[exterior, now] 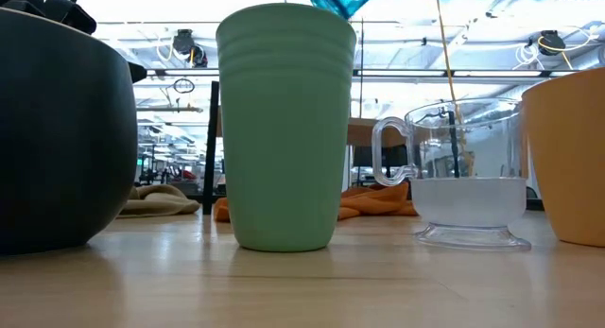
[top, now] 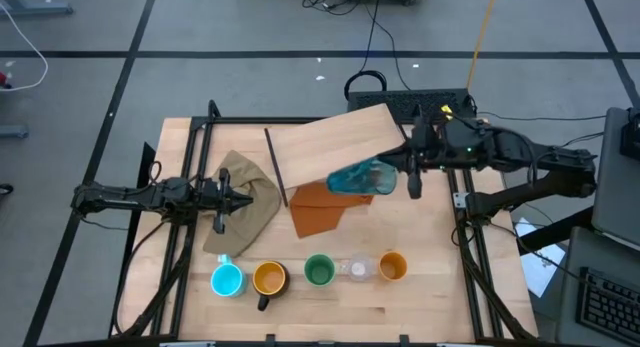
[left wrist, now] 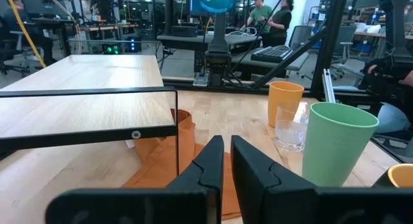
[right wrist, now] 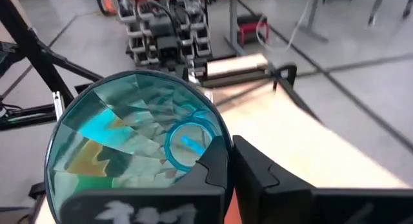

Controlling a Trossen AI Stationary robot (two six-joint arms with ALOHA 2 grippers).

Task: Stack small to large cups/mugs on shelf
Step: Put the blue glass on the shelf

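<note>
Teal tumbler (top: 360, 178) hangs tilted above shelf (top: 330, 147) edge, rim pinched by right hand (top: 400, 173); left hand (top: 232, 199) closed, empty. Risk: thin rim grip could slip, dropping it.

You see an evenly lit room under bright ceiling lamps. In the low view those lamps blow out to white glare, and the green cup (exterior: 284, 129) a little way from the lens looks sharp. The tabletop (top: 420, 297) carries only faint shadows. Light gleams through the teal tumbler (right wrist: 139, 143), its near edge blurred.
</note>
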